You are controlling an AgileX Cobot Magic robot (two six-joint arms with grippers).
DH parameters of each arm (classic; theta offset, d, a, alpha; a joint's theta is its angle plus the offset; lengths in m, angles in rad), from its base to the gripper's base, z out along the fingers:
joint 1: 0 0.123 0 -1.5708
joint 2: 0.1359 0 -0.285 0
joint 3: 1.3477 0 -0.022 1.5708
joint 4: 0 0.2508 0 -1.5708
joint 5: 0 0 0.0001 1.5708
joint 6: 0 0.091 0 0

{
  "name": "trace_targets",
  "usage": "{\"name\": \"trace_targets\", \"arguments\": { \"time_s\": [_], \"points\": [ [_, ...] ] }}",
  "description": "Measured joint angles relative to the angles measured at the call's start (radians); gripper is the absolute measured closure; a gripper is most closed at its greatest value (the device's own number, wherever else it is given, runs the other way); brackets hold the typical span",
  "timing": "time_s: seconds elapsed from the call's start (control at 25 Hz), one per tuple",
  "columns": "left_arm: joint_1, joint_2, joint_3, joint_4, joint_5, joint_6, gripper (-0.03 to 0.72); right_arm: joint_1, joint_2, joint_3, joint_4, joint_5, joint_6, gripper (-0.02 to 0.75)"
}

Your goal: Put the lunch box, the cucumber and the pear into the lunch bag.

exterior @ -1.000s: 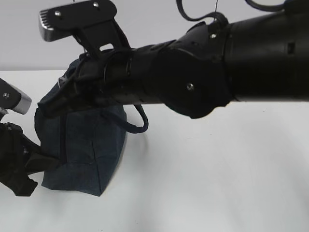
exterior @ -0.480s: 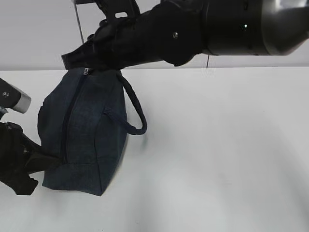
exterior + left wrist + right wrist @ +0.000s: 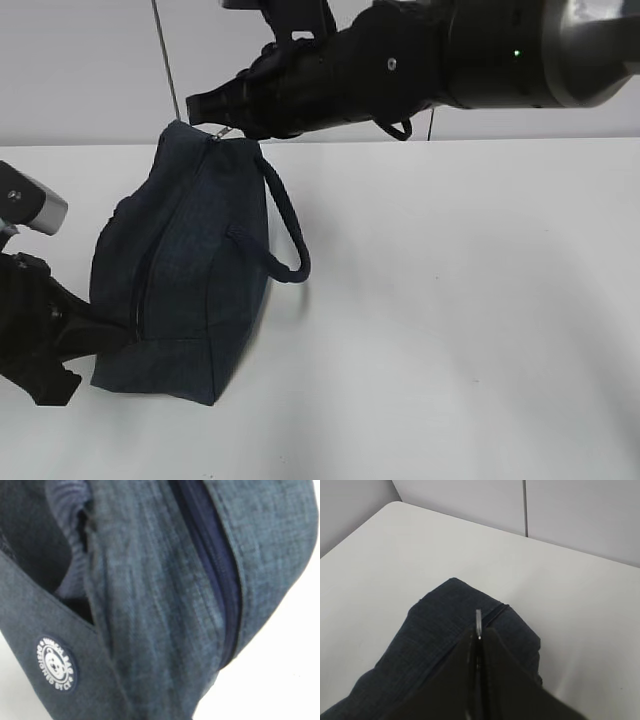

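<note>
The navy lunch bag lies on the white table with its zipper running along its side. Its far end is pulled up into a peak. My right gripper is above that peak, shut on the metal zipper pull, which sticks out between the closed fingers. My left gripper is at the bag's near lower end, pinching the fabric; its wrist view shows only bag fabric and a round white logo. The lunch box, cucumber and pear are out of view.
A loop handle hangs off the bag's right side. The white table stretches to the right of the bag. A grey wall stands behind, with a thin vertical seam.
My right arm has drawn back to the right, with the zipper pull in its fingers. The bag's far end has lifted into a peak. My left gripper has stayed at the bag's near end.
</note>
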Motion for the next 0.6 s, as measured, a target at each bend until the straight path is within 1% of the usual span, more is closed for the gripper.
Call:
{"name": "trace_targets", "arguments": {
  "time_s": [0.12, 0.28, 0.6],
  "points": [
    [0.001, 0.0, 0.0, 0.0, 0.002, 0.0, 0.682, -0.001, 0.019, -0.03, 0.0, -0.003, 0.0, 0.738],
    [0.003, 0.0, 0.0, 0.001, 0.013, 0.0, 0.682, -0.022, 0.033, -0.074, 0.0, -0.003, 0.0, 0.738],
    [0.003, -0.014, -0.007, -0.005, 0.032, 0.0, 0.683, -0.095, 0.047, -0.089, 0.006, 0.031, 0.0, 0.738]
  ]
}}
